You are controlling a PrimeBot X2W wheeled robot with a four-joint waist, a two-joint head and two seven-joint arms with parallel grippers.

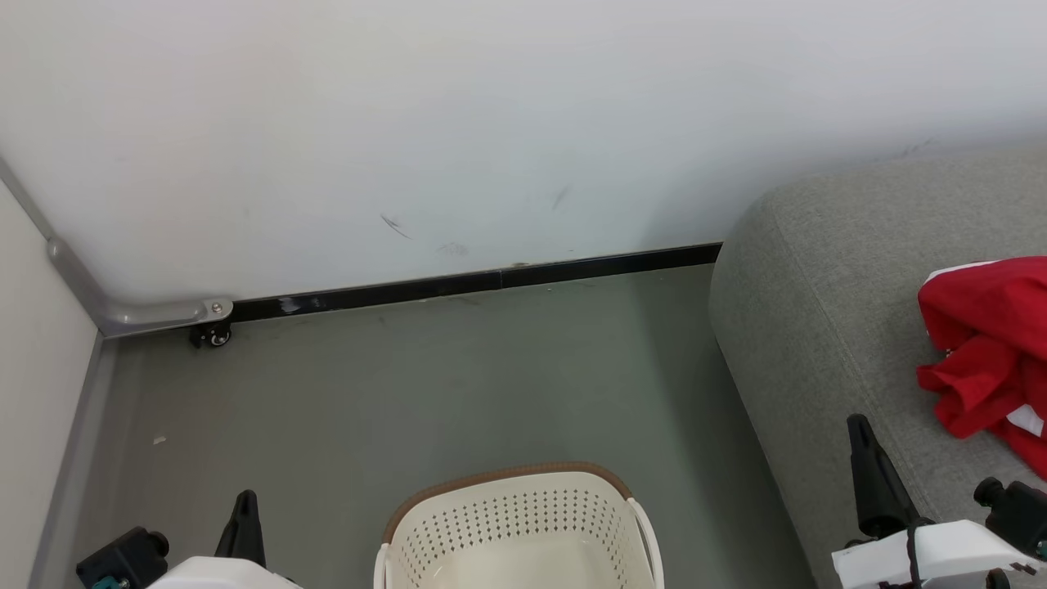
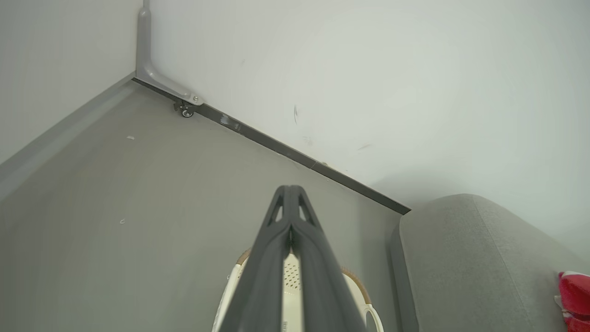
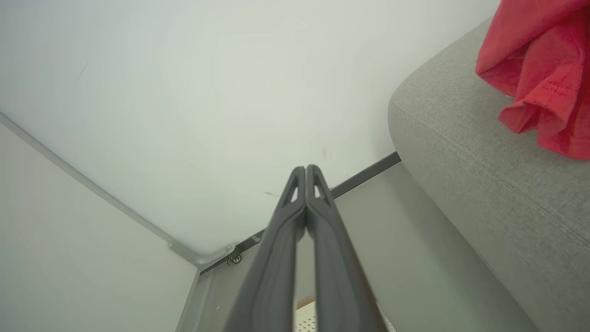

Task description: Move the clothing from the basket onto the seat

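Observation:
The cream basket (image 1: pixel 523 523) with a brown rim stands on the floor at the bottom centre, and what shows of its inside holds nothing. Red clothing (image 1: pixel 990 352) with white trim lies bunched on the grey seat (image 1: pixel 818 327) at the right. My left gripper (image 1: pixel 245 501) is shut at the lower left, left of the basket. My right gripper (image 1: pixel 859 425) is shut over the seat's front part, left of the clothing. In the left wrist view the shut left gripper (image 2: pixel 290 189) points over the basket (image 2: pixel 355 281). The right wrist view has the shut right gripper (image 3: pixel 305 168), the seat (image 3: pixel 484 175) and clothing (image 3: pixel 539 69).
A white wall (image 1: pixel 491 123) with a black baseboard (image 1: pixel 491 282) runs behind the grey floor (image 1: pixel 409 401). A grey metal bracket with a small caster (image 1: pixel 214 334) sits in the left corner. A pale side wall (image 1: pixel 41 368) closes the left.

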